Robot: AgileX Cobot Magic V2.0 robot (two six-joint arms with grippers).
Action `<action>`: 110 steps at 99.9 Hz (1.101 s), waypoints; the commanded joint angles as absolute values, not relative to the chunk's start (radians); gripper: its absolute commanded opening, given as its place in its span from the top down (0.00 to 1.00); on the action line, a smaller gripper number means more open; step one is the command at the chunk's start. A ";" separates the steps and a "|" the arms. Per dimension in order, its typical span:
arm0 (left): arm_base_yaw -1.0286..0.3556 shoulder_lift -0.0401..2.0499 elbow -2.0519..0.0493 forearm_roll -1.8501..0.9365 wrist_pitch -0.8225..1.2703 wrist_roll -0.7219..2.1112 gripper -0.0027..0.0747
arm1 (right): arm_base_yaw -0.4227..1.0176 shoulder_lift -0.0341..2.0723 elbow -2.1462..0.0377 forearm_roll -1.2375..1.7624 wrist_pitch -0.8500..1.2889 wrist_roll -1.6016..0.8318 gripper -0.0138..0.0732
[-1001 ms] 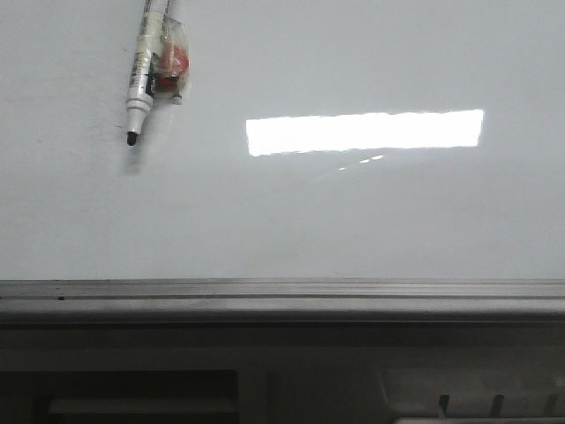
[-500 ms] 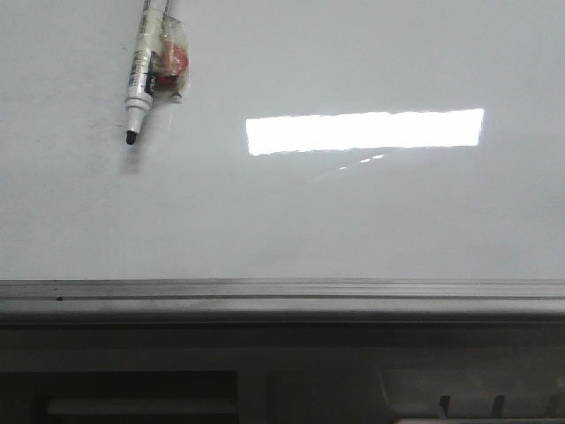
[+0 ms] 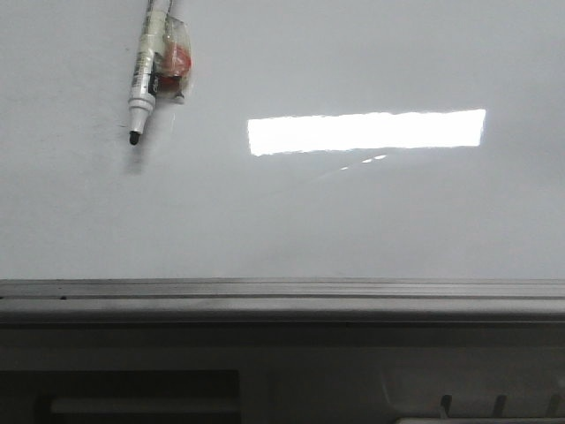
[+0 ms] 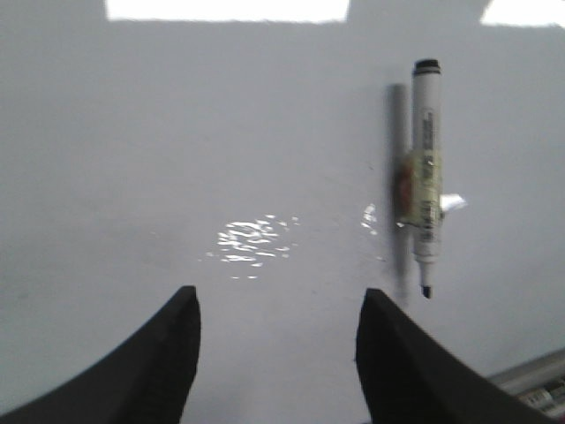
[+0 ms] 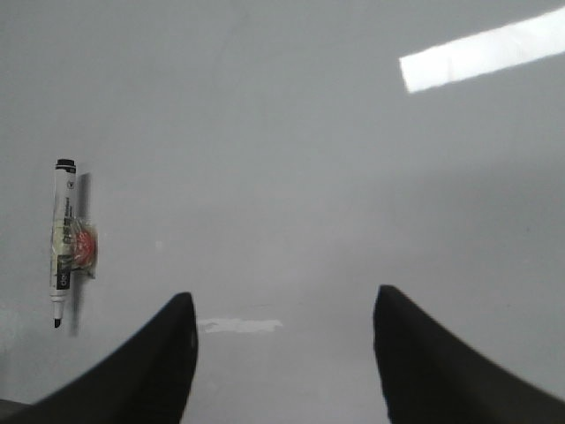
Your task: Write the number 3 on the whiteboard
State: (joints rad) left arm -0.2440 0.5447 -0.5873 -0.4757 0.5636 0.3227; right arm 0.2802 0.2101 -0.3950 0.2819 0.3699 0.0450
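- While the marker (image 3: 146, 78) lies flat on the whiteboard (image 3: 353, 221), no arm shows in front view.
- Marker: white barrel w/ printed label, uncapped, black tip toward the near rail (image 3: 282, 290), far-left part of board in front view.
- Clear tape wad w/ an orange-red bit (image 3: 174, 60) stuck to marker's mid barrel, on its right side in front view.
- L gripper (image 4: 278, 309): both dark fingers spread wide, nothing between them, board surface visible in the gap. Released.
- L wrist view: marker (image 4: 425, 172) sits off to one side of the fingers, not between them, not touching; tip near one fingertip (image 4: 375, 309) but apart.
- R gripper (image 5: 282, 318): fingers also wide apart, holding nothing. Released.
- R wrist view: marker (image 5: 62, 243) well apart from the fingers, off to the side.
- Number 3: no drawn line seen on board in any view; surface looks blank apart from a faint smudge (image 5: 238, 325) in R wrist view.
- Bright rectangular glare (image 3: 366, 131) on board, right of marker; small speckled reflections (image 4: 252, 246) in L wrist view.
- Grey ledge w/ slots (image 3: 282, 371) below the rail in front view.
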 commanded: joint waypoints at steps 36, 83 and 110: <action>-0.381 0.956 -0.765 -0.820 0.556 0.601 0.51 | 0.300 0.291 -0.445 0.280 0.312 0.031 0.36; -0.515 1.138 -0.779 -0.821 0.341 0.551 0.51 | 0.300 0.291 -0.445 0.280 0.328 0.031 0.36; -0.515 1.167 -0.779 -0.814 0.341 0.551 0.87 | 0.300 0.291 -0.445 0.280 0.338 0.031 0.36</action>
State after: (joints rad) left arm -0.5123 1.1738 -0.7479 -0.8037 0.3967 0.5603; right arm 0.2985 0.2740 -0.4092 0.2819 0.4003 0.0427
